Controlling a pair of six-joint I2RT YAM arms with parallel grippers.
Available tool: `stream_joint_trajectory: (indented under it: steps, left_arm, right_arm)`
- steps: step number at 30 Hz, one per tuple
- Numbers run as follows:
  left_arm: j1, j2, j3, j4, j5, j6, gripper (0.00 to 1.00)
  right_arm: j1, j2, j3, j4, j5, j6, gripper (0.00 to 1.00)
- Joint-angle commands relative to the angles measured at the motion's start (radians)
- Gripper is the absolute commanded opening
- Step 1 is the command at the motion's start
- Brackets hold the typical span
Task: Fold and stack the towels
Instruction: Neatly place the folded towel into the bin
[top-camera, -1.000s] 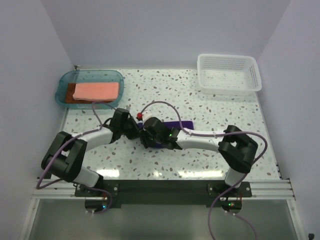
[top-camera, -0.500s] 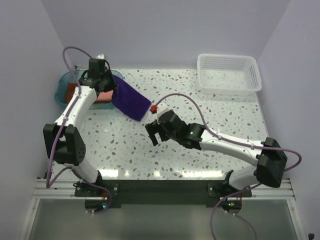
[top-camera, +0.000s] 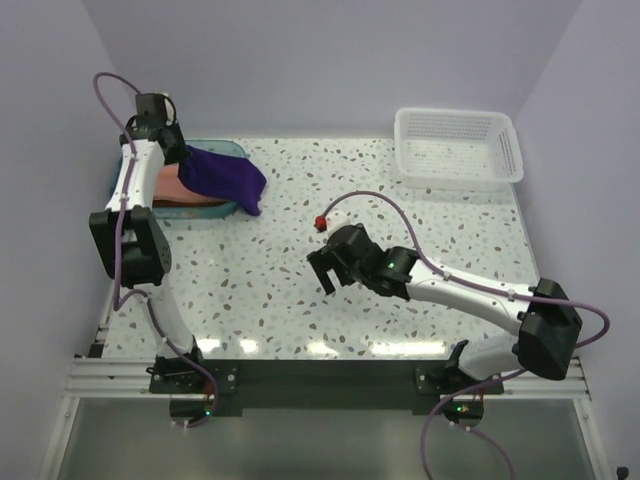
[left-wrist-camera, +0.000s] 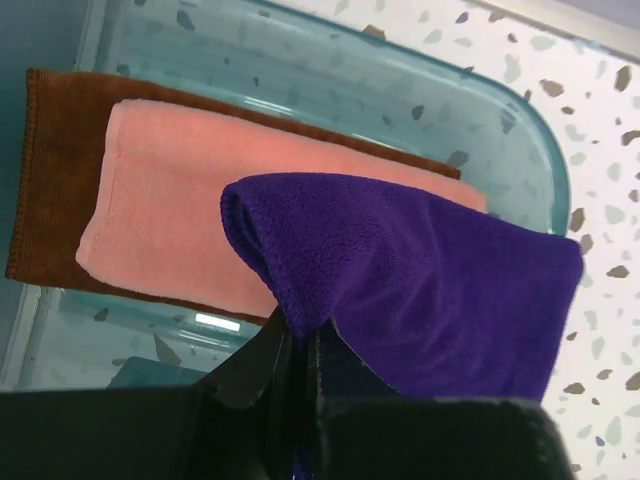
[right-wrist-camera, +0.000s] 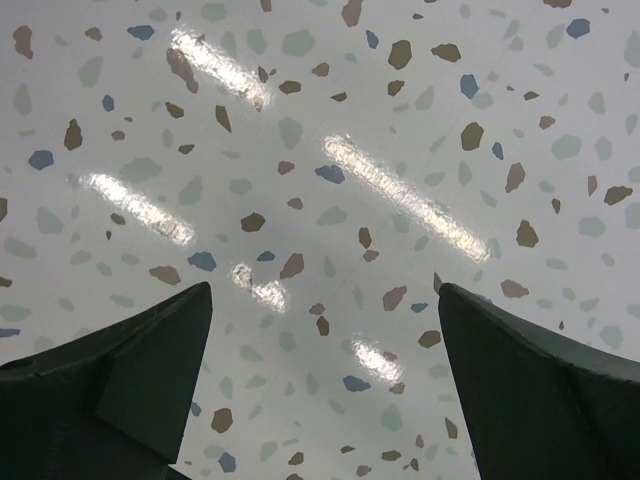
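Three towels: a rust brown terry towel (left-wrist-camera: 45, 170) lies folded flat in the teal translucent plastic tray (left-wrist-camera: 520, 120), a salmon pink terry towel (left-wrist-camera: 170, 215) lies folded on top of it, and a deep purple terry towel (left-wrist-camera: 430, 270) hangs in the air above both.
Left pincer (left-wrist-camera: 305, 335): pinched tight on a bunched fold of the purple towel, raised over about the middle of the tray. The cloth drapes away from it and trails past the tray's right rim. I cannot tell whether the low end touches anything.
Right pincer (right-wrist-camera: 325, 290): spread wide with nothing in it, over the bare speckled bench (top-camera: 400, 220) near the middle, well apart from the tray.
Step, as I judge it: bringing the last towel onto the stack.
Handling: the purple towel looks light, soft and limp. Held at one spot it sags and loses its fold. The terry pile should catch on the pads rather than slip.
Where to hold: along the folded edge, or at two corners, so it goes down flat.
Risk: set down from this single pinch, it may land crumpled or askew, half off the pink towel.
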Motion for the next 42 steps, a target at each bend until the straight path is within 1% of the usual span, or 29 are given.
stream_joint_trajectory:
  steps: [1,6,15,18,22,29,32,39,42]
  left_arm:
    - [0.023,0.005,0.051,0.000,-0.026,0.086,0.01]
    - [0.056,0.031,0.046,0.040,0.000,0.072,0.01]
    - [0.106,0.064,0.043,0.080,0.003,0.069,0.02]
    - [0.119,0.072,0.025,0.117,0.011,0.066,0.03]
    - [0.137,0.086,-0.004,0.135,-0.006,0.044,0.04]
    - [0.165,0.084,-0.070,0.215,-0.045,0.029,0.04]
    - [0.171,0.092,-0.079,0.214,-0.064,0.026,0.05]
    - [0.183,0.095,-0.104,0.208,-0.170,0.032,0.07]
    - [0.183,0.091,-0.101,0.198,-0.183,0.035,0.06]
  right_arm:
    - [-0.006,0.020,0.021,-0.027,0.014,-0.028,0.99]
    - [-0.012,0.037,0.040,-0.050,0.023,-0.046,0.99]
    - [-0.020,0.075,0.081,-0.081,0.034,-0.074,0.99]
    - [-0.018,0.081,0.095,-0.093,0.046,-0.084,0.99]
    - [-0.020,0.089,0.106,-0.104,0.048,-0.093,0.99]
    - [-0.020,0.080,0.112,-0.118,0.060,-0.109,0.99]
    - [-0.020,0.078,0.115,-0.129,0.069,-0.113,0.99]
    - [-0.020,0.080,0.119,-0.135,0.082,-0.113,0.99]
    - [-0.020,0.080,0.121,-0.136,0.088,-0.107,0.99]
